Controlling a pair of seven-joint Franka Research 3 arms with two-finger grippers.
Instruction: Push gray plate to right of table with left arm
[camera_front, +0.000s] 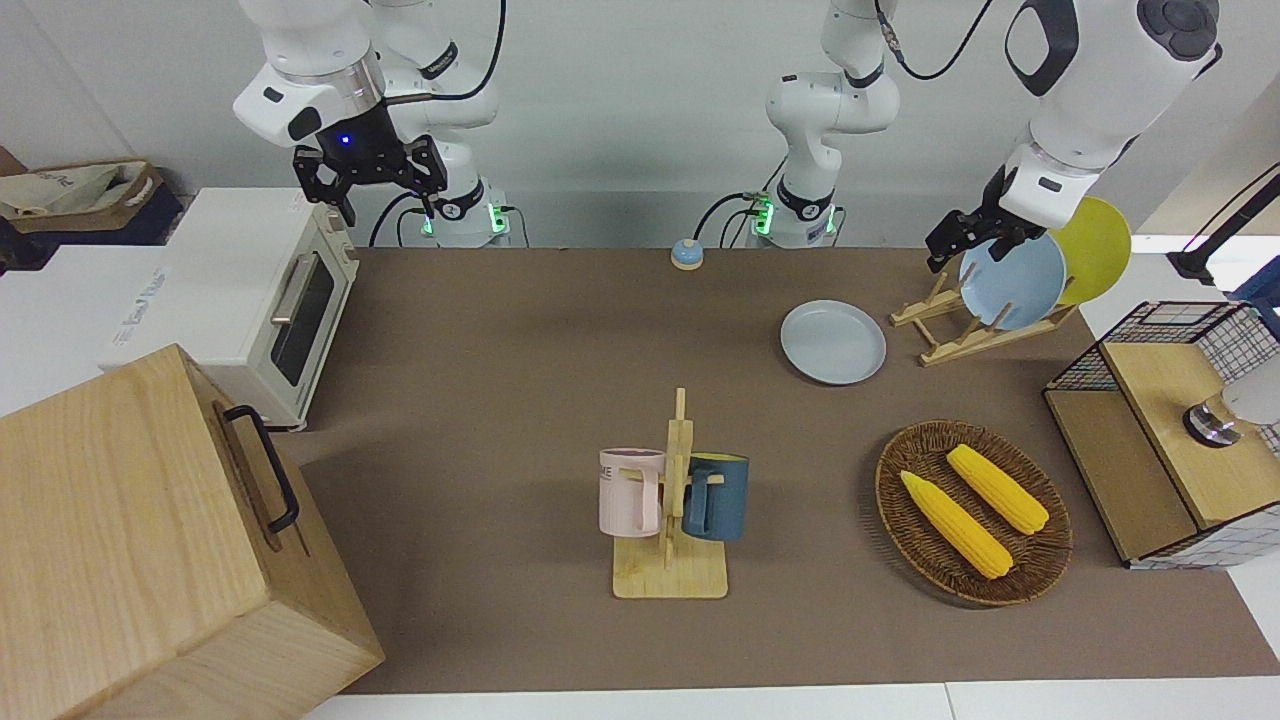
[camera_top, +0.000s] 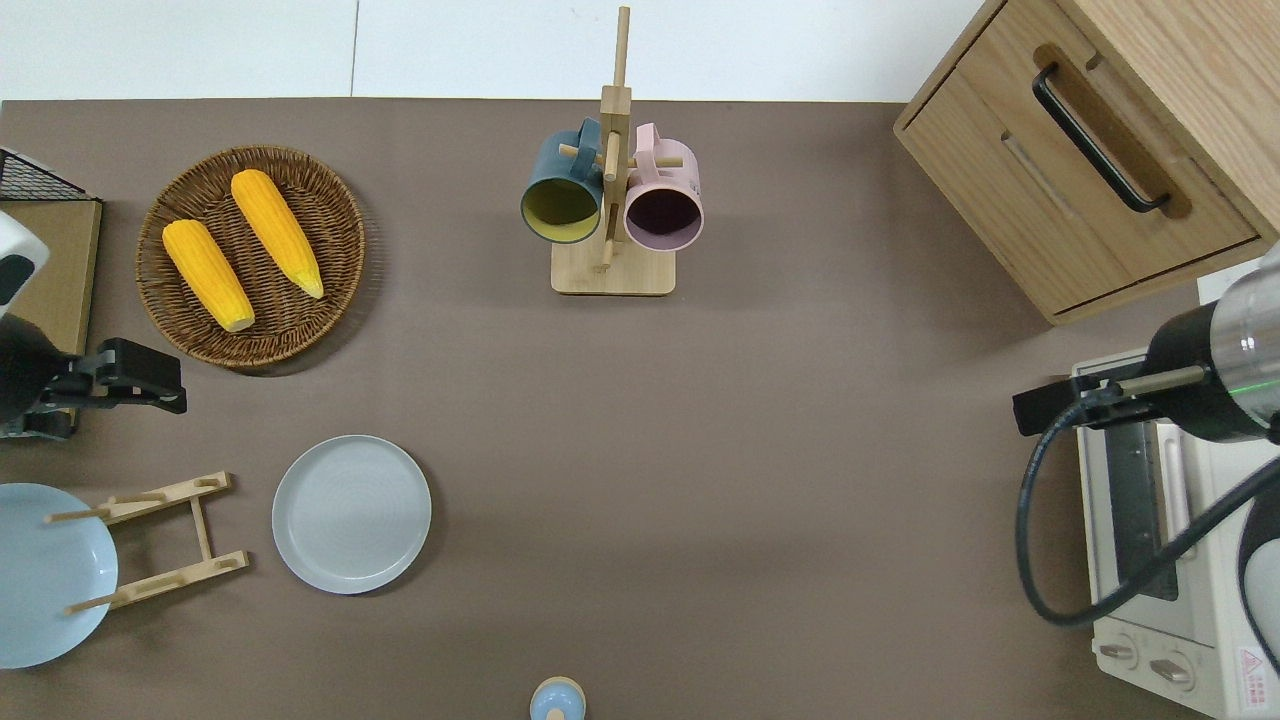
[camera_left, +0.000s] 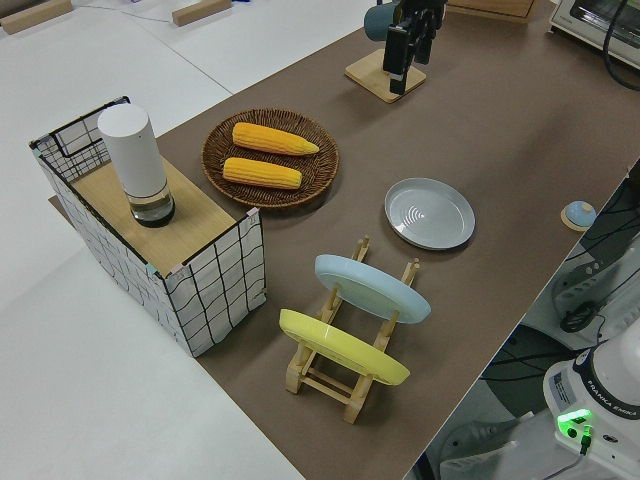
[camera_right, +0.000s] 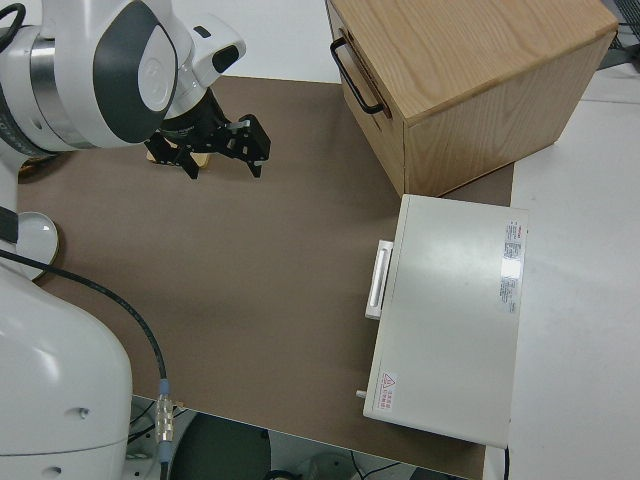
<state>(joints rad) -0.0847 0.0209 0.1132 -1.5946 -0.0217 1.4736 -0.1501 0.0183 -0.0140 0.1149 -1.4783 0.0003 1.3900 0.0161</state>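
Note:
The gray plate (camera_front: 833, 342) lies flat on the brown table (camera_front: 520, 380), beside the wooden plate rack, toward the left arm's end; it also shows in the overhead view (camera_top: 351, 514) and the left side view (camera_left: 430, 213). My left gripper (camera_front: 955, 250) is open and empty, up in the air. The overhead view shows my left gripper (camera_top: 170, 378) over bare table between the wicker basket and the rack, apart from the plate. It also shows in the left side view (camera_left: 405, 70). My right gripper (camera_front: 385, 195) is open and parked.
The wooden rack (camera_top: 119, 511) holds a bluer plate (camera_front: 1012, 280) and a yellow plate (camera_front: 1095, 245). A wicker basket (camera_top: 330, 190) holds two corn cobs. A mug stand (camera_top: 612, 200), a small bell (camera_front: 686, 254), a wire crate (camera_front: 1150, 330), a toaster oven (camera_front: 260, 300) and a wooden cabinet (camera_front: 130, 540) stand around.

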